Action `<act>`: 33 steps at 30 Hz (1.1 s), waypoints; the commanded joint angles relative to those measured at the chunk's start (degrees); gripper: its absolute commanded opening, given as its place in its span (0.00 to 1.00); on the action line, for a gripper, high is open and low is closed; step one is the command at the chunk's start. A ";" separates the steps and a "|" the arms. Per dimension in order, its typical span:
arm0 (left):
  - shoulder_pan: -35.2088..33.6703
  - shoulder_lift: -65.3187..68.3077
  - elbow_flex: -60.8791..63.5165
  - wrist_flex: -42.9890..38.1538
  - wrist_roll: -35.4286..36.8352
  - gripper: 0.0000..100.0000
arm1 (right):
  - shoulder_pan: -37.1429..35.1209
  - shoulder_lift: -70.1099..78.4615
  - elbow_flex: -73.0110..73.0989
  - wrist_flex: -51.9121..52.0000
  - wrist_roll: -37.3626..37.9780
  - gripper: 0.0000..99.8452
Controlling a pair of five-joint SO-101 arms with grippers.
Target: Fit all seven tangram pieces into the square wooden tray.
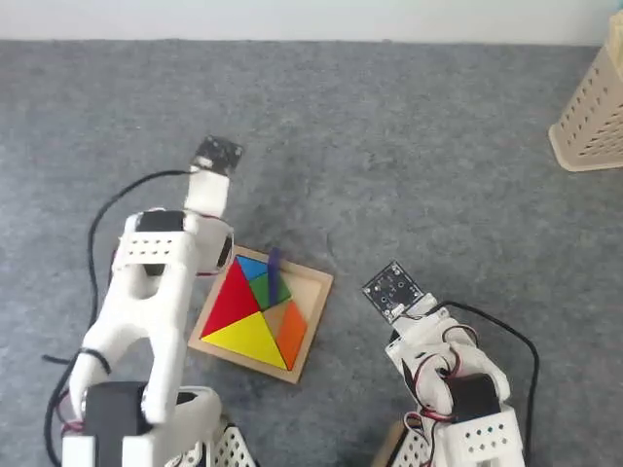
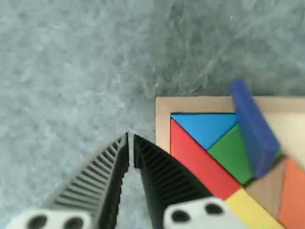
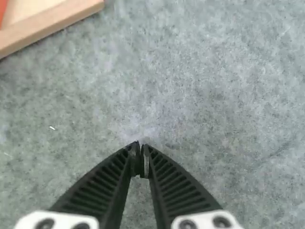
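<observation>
High view: the left arm point(image 1: 146, 311) stands on the left over the grey carpet point(image 1: 409, 146). The left wrist view shows the left pincer point(image 2: 130, 138) narrow, its tips almost meeting with nothing between them, above bare carpet.

Just beside that pincer lies a corner of the wooden tray point(image 2: 163, 119). Nearest the pincer inside the tray is the red triangle point(image 1: 232, 300). The blue triangle point(image 1: 251, 266) and the green piece point(image 1: 265, 289) lie beyond it. The yellow triangle point(image 1: 251, 336) and the orange piece point(image 1: 292, 329) lie flat beside these. A dark blue piece point(image 2: 255, 129) stands tilted on its edge, leaning across the blue and green ones. Past it is bare tray floor.

To the right of the tray is the right arm point(image 1: 458, 379). The right pincer point(image 3: 139, 145) is narrow, tips pressed together on nothing, over carpet. One tray corner lies ahead of it and off to the side, apart from the tips. A pale basket point(image 1: 594, 107) stands far from this pincer.
</observation>
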 commanded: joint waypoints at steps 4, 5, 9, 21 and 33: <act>6.59 0.09 1.98 -1.93 -2.73 0.01 | 0.04 -0.84 1.05 0.31 -0.35 0.01; 7.74 0.09 2.07 -1.93 -2.64 0.01 | 0.04 -0.84 1.05 0.31 -0.35 0.01; 11.96 0.18 2.07 -1.85 0.62 0.01 | 0.04 -0.84 1.05 0.31 -0.35 0.01; 21.01 0.44 2.42 0.79 4.13 0.01 | 0.13 -0.84 1.05 0.31 -0.35 0.01; 15.91 2.02 2.15 -6.51 4.04 0.01 | 0.13 -0.84 1.05 0.31 -0.35 0.01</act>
